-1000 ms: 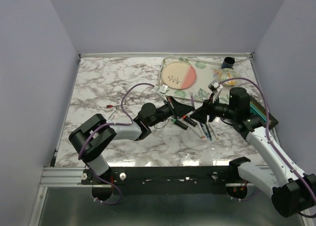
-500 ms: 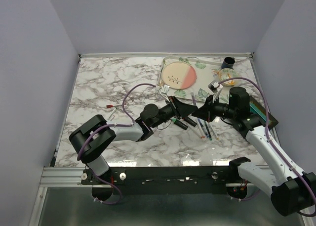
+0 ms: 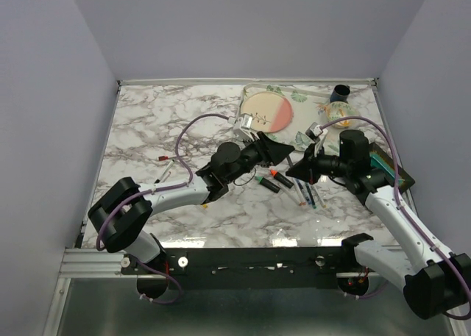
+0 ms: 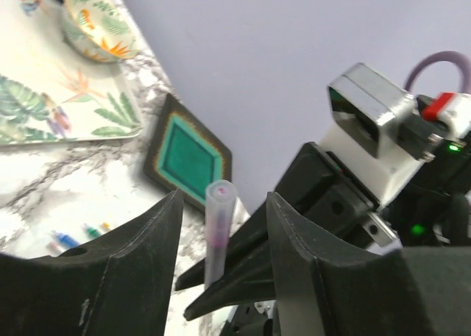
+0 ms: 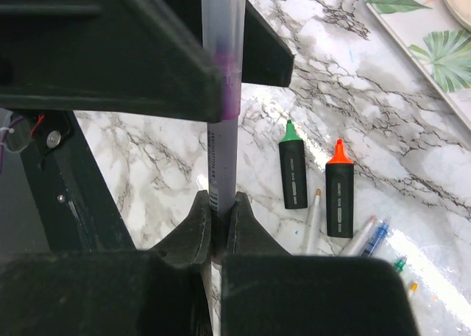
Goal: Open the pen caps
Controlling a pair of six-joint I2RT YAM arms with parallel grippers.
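Observation:
My right gripper is shut on the barrel of a thin grey pen and holds it above the table. The pen's translucent cap, with purple showing inside, is on. That cap stands between the spread fingers of my left gripper, which is open, with a gap on either side. In the top view the two grippers meet nose to nose, left and right. Two black highlighters lie on the marble, one green-tipped and one orange-tipped.
Thin pens with coloured ends lie beside the highlighters. A leaf-print tray carries a pink plate and a bowl. A dark cup stands behind; a green coaster is right.
My left gripper has gone from shut to open and its arm has stretched forward. My right gripper has gone from open to shut on the pen.

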